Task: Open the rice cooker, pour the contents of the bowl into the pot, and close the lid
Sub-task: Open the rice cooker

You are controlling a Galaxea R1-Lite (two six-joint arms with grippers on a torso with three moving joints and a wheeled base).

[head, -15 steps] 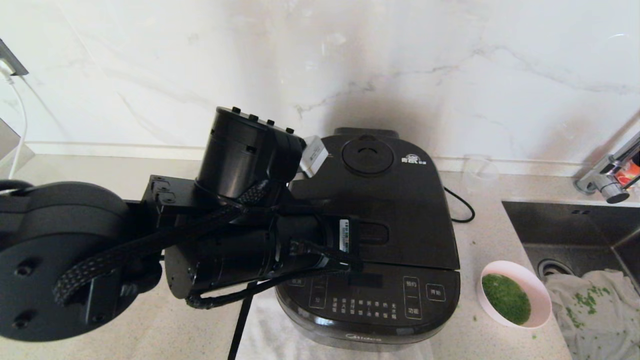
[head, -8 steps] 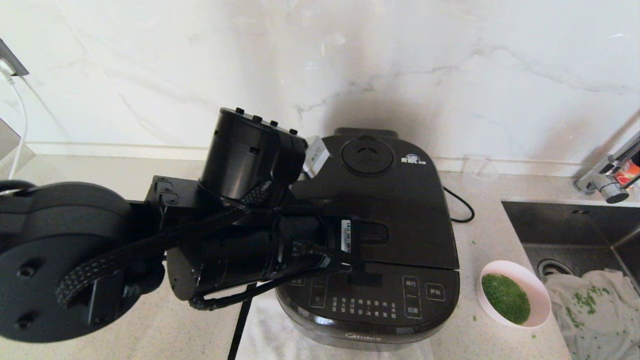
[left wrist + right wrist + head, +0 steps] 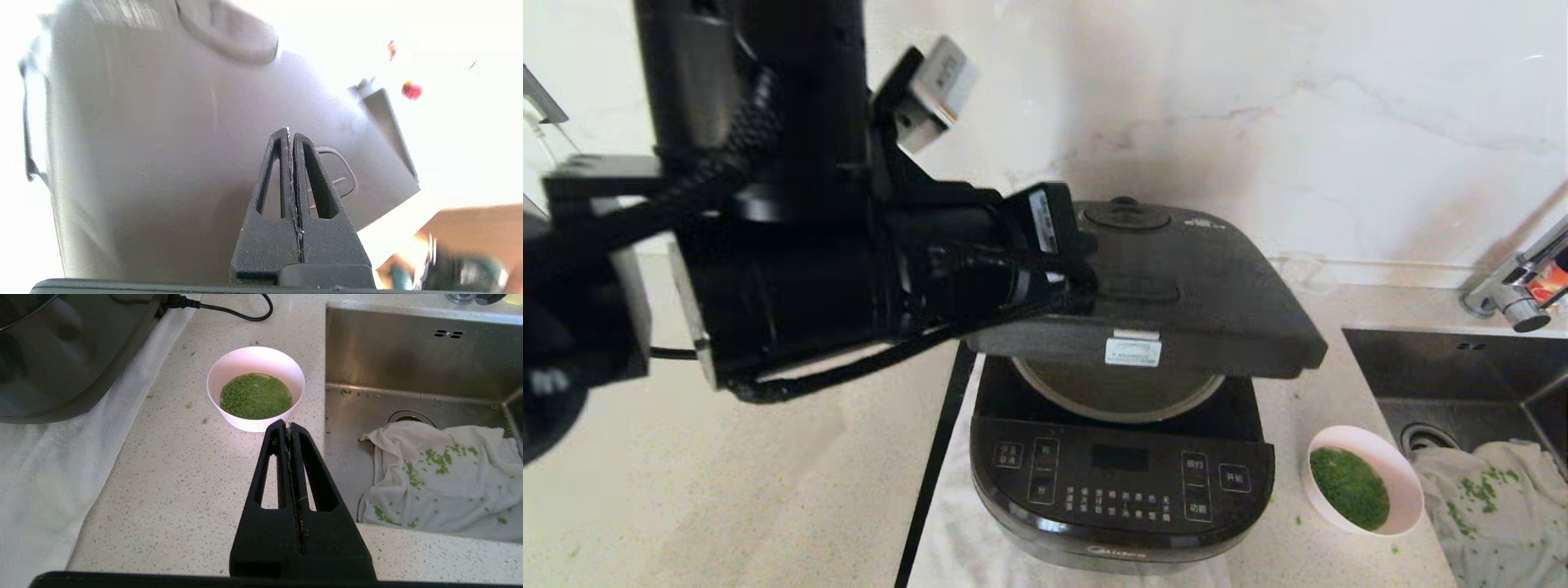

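Note:
The black rice cooker [image 3: 1123,490] stands in the middle of the counter. Its lid [image 3: 1176,302] is tilted up at the front, half open, and the pot's pale rim [image 3: 1119,392] shows beneath it. My left arm is raised at the left. My left gripper [image 3: 289,134] is shut and empty, pointing at the lid's top [image 3: 163,143] beside its recess. The bowl [image 3: 1409,482] with the green contents [image 3: 1349,487] sits right of the cooker. My right gripper [image 3: 288,425], shut on nothing, hovers just short of the bowl [image 3: 253,359] and its contents [image 3: 256,396].
A steel sink [image 3: 1445,367] lies at the right, with a white cloth [image 3: 1494,498] flecked with green in it and a faucet [image 3: 1519,294] behind. A clear cup [image 3: 1307,273] stands by the wall. A white towel [image 3: 964,539] lies under the cooker.
The lid has sprung up from closed to half open, uncovering the pot. My left arm has swung upward and back. The bowl has not moved.

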